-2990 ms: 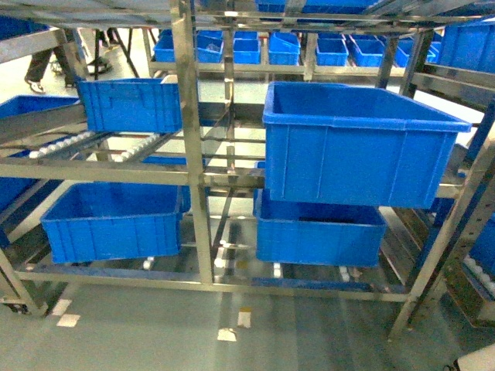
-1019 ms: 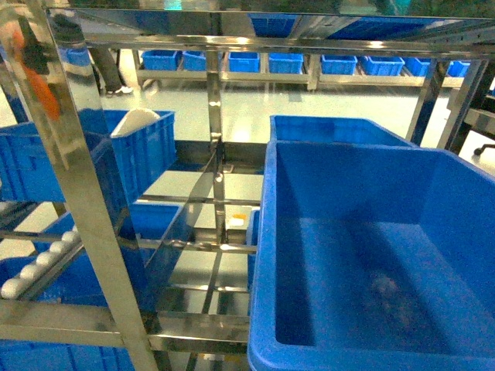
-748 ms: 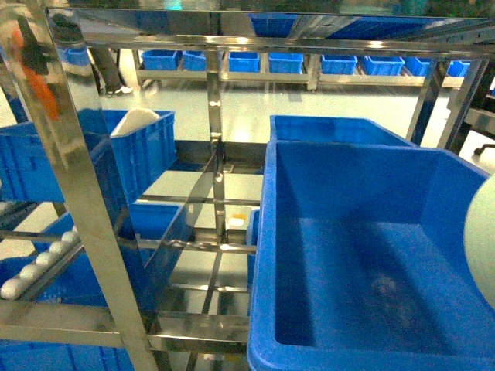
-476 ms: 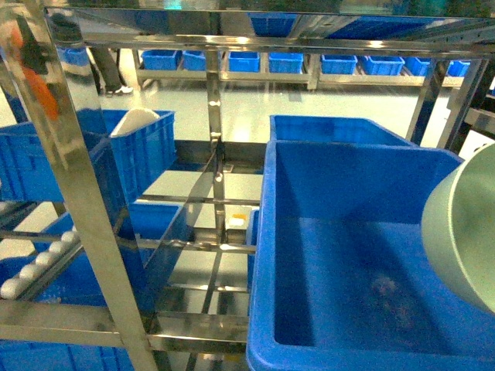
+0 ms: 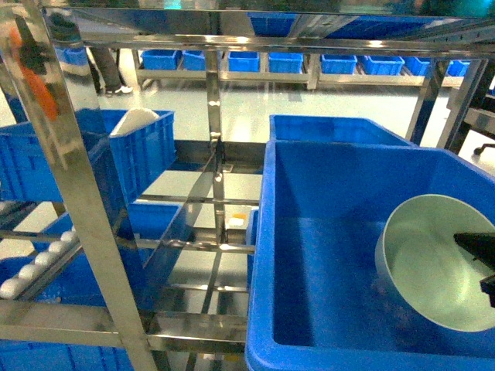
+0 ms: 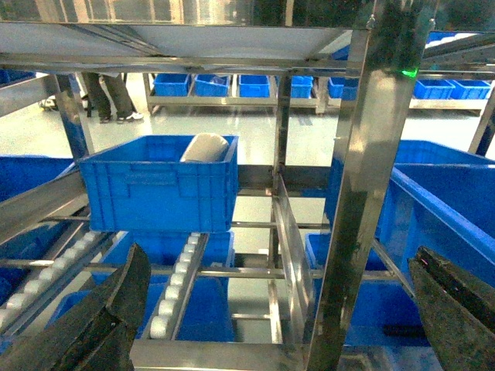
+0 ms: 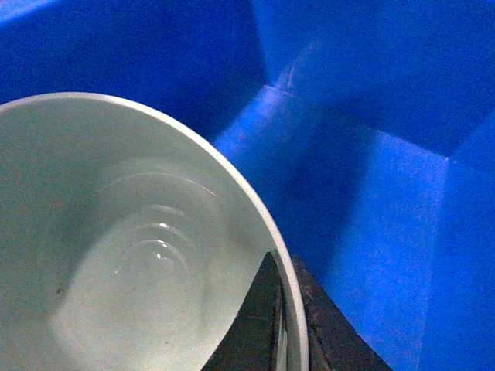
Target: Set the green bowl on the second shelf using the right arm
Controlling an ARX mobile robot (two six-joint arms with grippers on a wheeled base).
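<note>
1. Mint-green and smooth, the round green bowl (image 5: 437,263) hung tilted inside the large blue plastic crate (image 5: 325,309) on the right of the steel shelf rack (image 5: 93,232); its open face was turned toward the head camera, and whether its lower edge touched the crate floor could not be told.

2. Black angular fingers (image 7: 267,321) of the right gripper (image 7: 288,325) pinched the bowl's rim, one finger inside the wall and one outside, as the right wrist view showed; in the head view only their dark tips showed at the right edge.

3. The grip sat on a thin, sloping, glossy wall; in my judgement the bowl could slip or pivot in the pinch if the arm jolted, and it would then drop on its edge and roll or tip rather than settle.

4. The bowl was close to the crate's right wall and corner; a further lowering or a sideways shift could knock its rim against the plastic and twist it out of the fingers.

5. Letting go while the bowl was tilted this steeply would likely leave it on its side or upside down.

6. The left gripper (image 6: 278,309) was spread wide and held nothing, facing the rack well apart from the bowl; a smaller blue crate (image 6: 158,185) holding a white domed object (image 6: 205,147) stood ahead of it, and posed little risk.
</note>
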